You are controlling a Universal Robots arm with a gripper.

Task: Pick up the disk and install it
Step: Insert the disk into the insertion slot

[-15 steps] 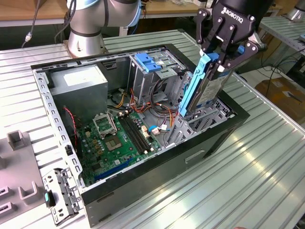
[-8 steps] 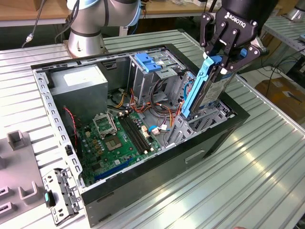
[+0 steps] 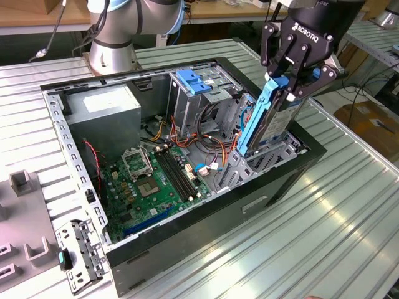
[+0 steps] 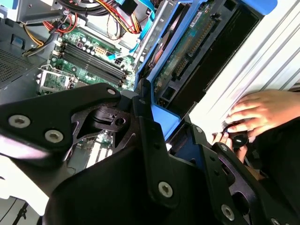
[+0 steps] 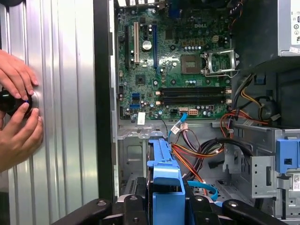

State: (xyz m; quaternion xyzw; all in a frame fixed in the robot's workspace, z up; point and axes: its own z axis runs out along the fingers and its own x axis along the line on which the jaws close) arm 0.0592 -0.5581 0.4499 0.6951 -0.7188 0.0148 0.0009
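Note:
The disk [image 3: 269, 118] is a silver drive with blue side rails, held steeply tilted over the open computer case [image 3: 206, 233] at the exterior view's right. Its lower end dips into the metal drive bay [image 3: 274, 152]. My gripper [image 3: 290, 80] is opening around the disk's upper end, one black finger on each side. In the second wrist view the disk's green circuit-board underside [image 4: 187, 51] faces the camera, with the gripper [image 4: 171, 127] around its blue frame. The first wrist view looks along the disk's blue rail [image 5: 164, 180] towards the motherboard [image 5: 178, 70].
Inside the case are a grey power supply with a white sticker [image 3: 103, 106], a drive cage with a blue latch [image 3: 193, 81] and loose orange and red cables [image 3: 206, 140]. A person's hands [image 5: 16, 117] rest on the ribbed table beside the case. Grey fixtures [image 3: 25, 187] stand at the exterior view's left.

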